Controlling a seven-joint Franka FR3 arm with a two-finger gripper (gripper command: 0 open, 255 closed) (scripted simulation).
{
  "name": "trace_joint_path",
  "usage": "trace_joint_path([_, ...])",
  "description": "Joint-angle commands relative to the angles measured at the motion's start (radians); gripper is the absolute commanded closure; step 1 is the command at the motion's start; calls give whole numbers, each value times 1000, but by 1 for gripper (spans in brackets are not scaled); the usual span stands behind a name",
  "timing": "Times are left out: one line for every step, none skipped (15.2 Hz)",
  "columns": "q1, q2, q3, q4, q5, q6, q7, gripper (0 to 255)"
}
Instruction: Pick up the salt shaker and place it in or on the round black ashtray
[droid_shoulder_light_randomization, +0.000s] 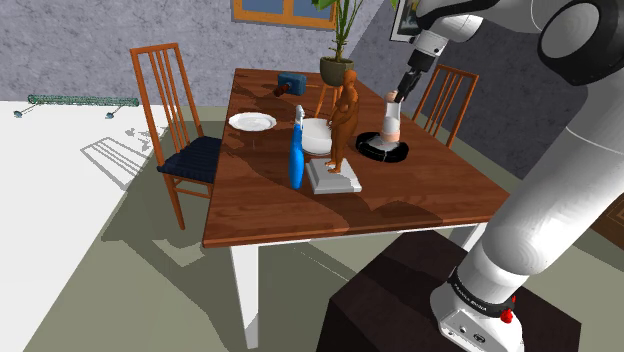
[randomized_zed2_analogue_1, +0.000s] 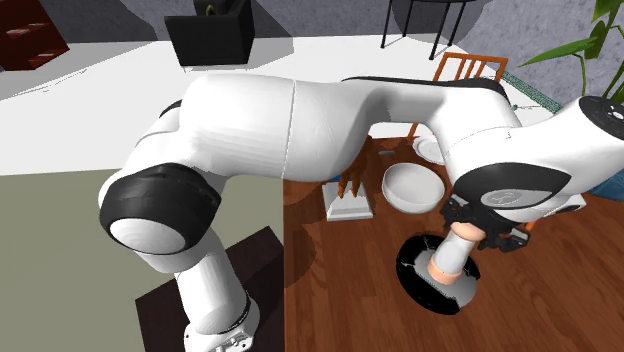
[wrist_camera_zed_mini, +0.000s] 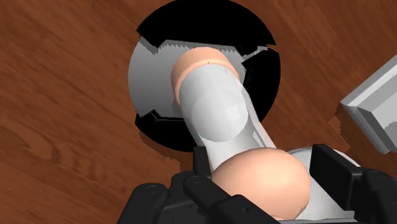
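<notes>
Your gripper (droid_shoulder_light_randomization: 395, 99) clasps salt shaker (droid_shoulder_light_randomization: 391, 122); long axis near vertical, base down over ashtray (droid_shoulder_light_randomization: 372, 149). Wrist view gives you notched rim; shoulder view, figurine (droid_shoulder_light_randomization: 343, 115) on that view's left.

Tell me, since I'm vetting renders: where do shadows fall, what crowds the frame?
Shoulder view: chair and table shadows fall leftward on the floor. Second exterior view: the arm crowds the frame. Wrist view: salt shaker hides part of the ashtray.

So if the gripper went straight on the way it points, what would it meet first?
The gripper holds the salt shaker, which would land on the round black ashtray just beyond; its base may already touch.
</notes>
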Motion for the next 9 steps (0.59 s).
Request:
trace_joint_path([0,0,0,-5,0,6,-1,255])
trace_joint_path([0,0,0,-5,0,6,-1,255])
trace_joint_path([0,0,0,-5,0,6,-1,255])
trace_joint_path([0,0,0,-5,0,6,-1,255])
trace_joint_path([0,0,0,-5,0,6,-1,255])
trace_joint_path([0,0,0,-5,0,6,-1,255])
trace_joint_path([0,0,0,-5,0,6,-1,0])
trace_joint_path([0,0,0,-5,0,6,-1,0])
trace_joint_path([0,0,0,-5,0,6,-1,0])
